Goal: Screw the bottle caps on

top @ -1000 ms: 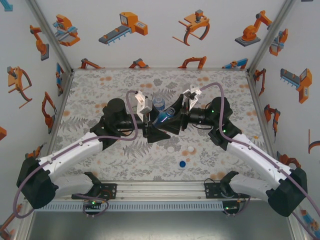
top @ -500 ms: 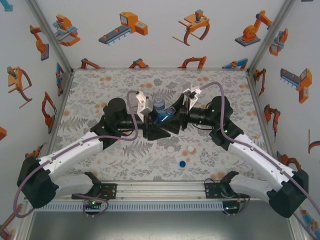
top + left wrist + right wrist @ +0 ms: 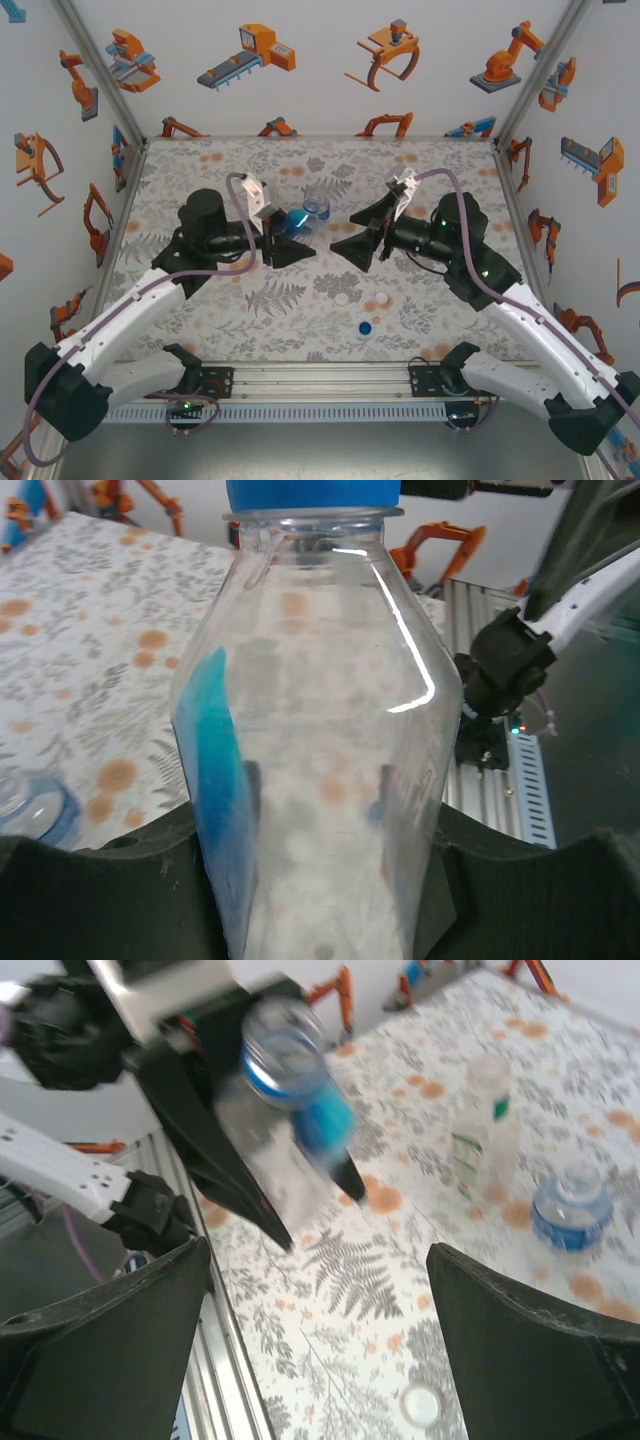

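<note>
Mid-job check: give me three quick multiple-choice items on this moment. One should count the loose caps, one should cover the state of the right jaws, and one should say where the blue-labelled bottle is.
1. How many caps lie loose on the table?
A) one
B) three
C) five

2. The jaws of the right gripper are:
A) open and empty
B) shut on a cap
C) shut on a bottle

3. Where is the blue-labelled bottle?
A) standing on the table
B) in the right gripper
C) in the left gripper

Answers:
1. B: the top view shows two white caps and one blue cap near the front edge.
2. A: the right wrist view shows the jaws wide apart with nothing between them.
3. C: the left wrist view shows the left jaws clamped on the bottle's body.
</note>
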Available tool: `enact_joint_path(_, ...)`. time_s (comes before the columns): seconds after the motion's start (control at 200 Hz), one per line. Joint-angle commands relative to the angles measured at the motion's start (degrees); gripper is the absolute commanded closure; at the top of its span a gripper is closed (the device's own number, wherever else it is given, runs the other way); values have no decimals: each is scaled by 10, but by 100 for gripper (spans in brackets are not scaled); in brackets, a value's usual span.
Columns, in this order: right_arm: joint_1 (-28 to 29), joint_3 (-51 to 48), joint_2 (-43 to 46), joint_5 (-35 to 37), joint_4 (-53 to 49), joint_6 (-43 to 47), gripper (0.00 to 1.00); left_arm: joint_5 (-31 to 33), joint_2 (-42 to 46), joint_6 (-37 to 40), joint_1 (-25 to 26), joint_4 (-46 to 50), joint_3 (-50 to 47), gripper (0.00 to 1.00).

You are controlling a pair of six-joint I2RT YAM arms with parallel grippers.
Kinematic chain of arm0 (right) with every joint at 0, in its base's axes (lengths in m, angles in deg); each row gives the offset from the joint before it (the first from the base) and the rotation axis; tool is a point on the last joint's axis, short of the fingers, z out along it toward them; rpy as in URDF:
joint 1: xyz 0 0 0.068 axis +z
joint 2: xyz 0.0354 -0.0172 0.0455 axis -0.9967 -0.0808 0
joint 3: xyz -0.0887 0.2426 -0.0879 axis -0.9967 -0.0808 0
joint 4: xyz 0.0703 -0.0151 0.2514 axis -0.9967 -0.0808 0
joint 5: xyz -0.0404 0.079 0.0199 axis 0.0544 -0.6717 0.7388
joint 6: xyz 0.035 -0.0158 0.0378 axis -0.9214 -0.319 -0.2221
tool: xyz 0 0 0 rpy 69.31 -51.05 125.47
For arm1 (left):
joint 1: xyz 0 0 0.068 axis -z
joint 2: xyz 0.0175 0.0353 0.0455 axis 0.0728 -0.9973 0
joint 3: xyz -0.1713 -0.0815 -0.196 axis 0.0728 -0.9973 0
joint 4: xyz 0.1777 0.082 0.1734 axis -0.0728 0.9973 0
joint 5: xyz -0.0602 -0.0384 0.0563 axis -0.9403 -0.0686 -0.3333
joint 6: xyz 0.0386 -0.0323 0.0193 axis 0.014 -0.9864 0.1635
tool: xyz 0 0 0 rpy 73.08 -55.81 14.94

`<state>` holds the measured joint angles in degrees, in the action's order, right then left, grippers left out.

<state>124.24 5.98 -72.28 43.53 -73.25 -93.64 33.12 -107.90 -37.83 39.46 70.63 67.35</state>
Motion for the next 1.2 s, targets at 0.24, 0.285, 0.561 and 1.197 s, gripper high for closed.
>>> enact_joint_path(0.24, 0, 44, -51, 181, -265, -136, 33, -97, 45, 68, -99, 172, 29, 88)
enact_joint_path(0.285, 1, 42, -59, 195, -291, -164, 34, -105, 47, 79, -110, 192, 34, 91)
enact_joint_path(0.561, 39, 6, -123, 237, -381, -272, 38, -119, 32, 192, -167, 341, 73, 100)
enact_joint_path(1.197, 154, -129, -225, 355, -302, -363, 46, 57, 105, 143, -188, 176, -56, 100)
